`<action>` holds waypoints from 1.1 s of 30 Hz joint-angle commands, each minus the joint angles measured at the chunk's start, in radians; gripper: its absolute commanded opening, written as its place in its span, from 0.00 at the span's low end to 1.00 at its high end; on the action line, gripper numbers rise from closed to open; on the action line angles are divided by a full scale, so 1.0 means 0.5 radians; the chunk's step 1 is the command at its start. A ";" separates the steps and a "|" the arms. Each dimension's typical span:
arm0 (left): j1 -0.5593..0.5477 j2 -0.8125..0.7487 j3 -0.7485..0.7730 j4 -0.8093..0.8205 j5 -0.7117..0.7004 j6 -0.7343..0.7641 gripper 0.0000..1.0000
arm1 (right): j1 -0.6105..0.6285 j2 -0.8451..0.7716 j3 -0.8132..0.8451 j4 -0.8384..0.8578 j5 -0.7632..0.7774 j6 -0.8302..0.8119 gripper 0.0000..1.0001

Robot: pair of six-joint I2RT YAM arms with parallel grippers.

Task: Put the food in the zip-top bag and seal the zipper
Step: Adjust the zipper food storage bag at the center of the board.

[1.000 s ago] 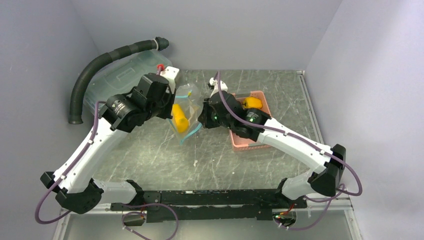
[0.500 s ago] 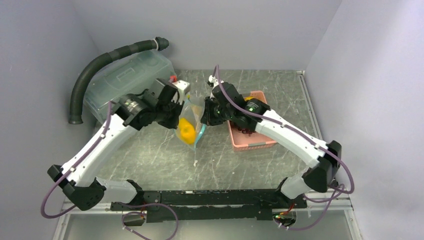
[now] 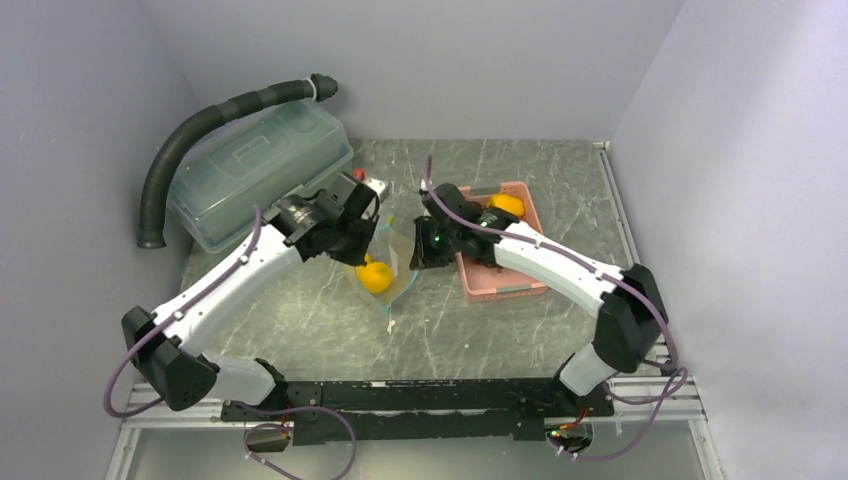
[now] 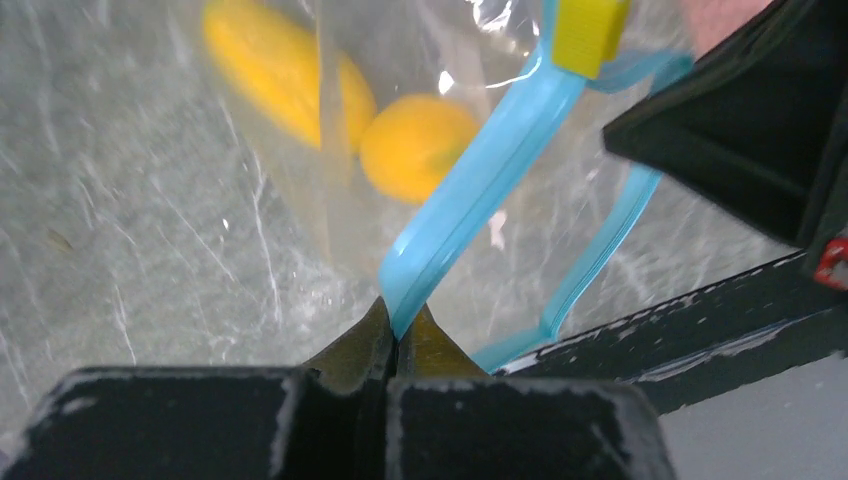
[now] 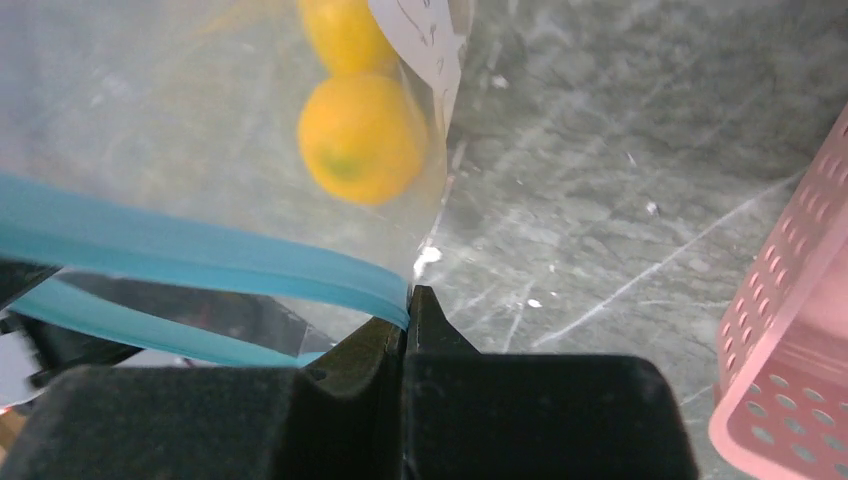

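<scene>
Teal zipper [image 4: 480,188] clamped between left fingers [image 4: 352,348], right fingers [image 5: 432,325] pinching its other end

Whole thing's boxed in by 3 plain walls: back wall [image 3: 420,60], left wall [image 3: 60,200] and right wall [image 3: 740,200], all a flat pale lavender-grey. The table [image 3: 500,330] is a grey-green marbled slab covered in pale scratches, with a metal rail [image 3: 618,205] down its right edge. In the far-left corner there's a translucent lidded box [image 3: 250,165] with a ribbed black hose [image 3: 200,120] curving round it. The light's soft and even – probably overhead, hard to say.
</scene>
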 commanded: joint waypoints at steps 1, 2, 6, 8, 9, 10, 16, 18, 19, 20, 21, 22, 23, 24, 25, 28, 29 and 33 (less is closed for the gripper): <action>0.009 -0.135 0.333 -0.035 -0.115 0.028 0.00 | 0.027 -0.224 0.163 0.047 0.073 0.007 0.00; 0.010 -0.144 0.372 -0.056 -0.124 0.038 0.00 | 0.035 -0.251 0.166 0.044 0.096 0.007 0.00; 0.010 -0.176 0.421 -0.102 -0.167 0.056 0.00 | 0.041 -0.284 0.107 0.077 0.131 0.026 0.00; 0.010 -0.176 0.369 -0.093 -0.168 0.049 0.00 | 0.041 -0.266 0.058 0.106 0.110 0.044 0.00; 0.010 -0.172 0.323 -0.079 -0.167 0.042 0.00 | 0.043 -0.251 0.031 0.125 0.097 0.058 0.00; 0.009 -0.169 0.275 -0.062 -0.153 0.033 0.00 | 0.046 -0.235 0.003 0.144 0.085 0.068 0.00; 0.009 -0.164 0.091 0.010 -0.087 -0.005 0.00 | 0.091 -0.197 -0.051 0.156 0.111 0.069 0.00; 0.011 -0.161 0.091 0.001 -0.088 -0.002 0.00 | 0.101 -0.204 -0.049 0.149 0.121 0.060 0.04; 0.009 -0.159 0.093 0.001 -0.093 0.003 0.00 | 0.104 -0.218 -0.051 0.153 0.123 0.059 0.07; 0.009 -0.158 0.092 0.002 -0.100 0.011 0.00 | 0.107 -0.237 -0.051 0.158 0.127 0.059 0.14; 0.009 -0.156 0.096 0.007 -0.104 0.016 0.00 | 0.110 -0.253 -0.051 0.164 0.134 0.057 0.16; 0.009 -0.150 0.099 0.011 -0.107 0.019 0.00 | 0.111 -0.271 -0.047 0.166 0.142 0.054 0.18; 0.010 -0.147 0.103 0.016 -0.110 0.021 0.00 | 0.113 -0.291 -0.041 0.164 0.155 0.053 0.20; 0.010 -0.145 0.108 0.021 -0.111 0.025 0.00 | 0.114 -0.309 -0.037 0.160 0.167 0.053 0.24; 0.011 -0.139 0.114 0.023 -0.114 0.025 0.00 | 0.117 -0.329 -0.031 0.160 0.178 0.049 0.29; 0.009 -0.152 0.123 0.064 -0.104 0.039 0.00 | 0.121 -0.403 -0.023 0.166 0.210 0.038 0.39; 0.009 -0.155 0.124 0.076 -0.103 0.045 0.00 | 0.122 -0.427 -0.021 0.167 0.221 0.033 0.43; 0.011 -0.142 0.147 0.083 -0.115 0.065 0.00 | 0.125 -0.558 -0.017 0.167 0.287 0.013 0.56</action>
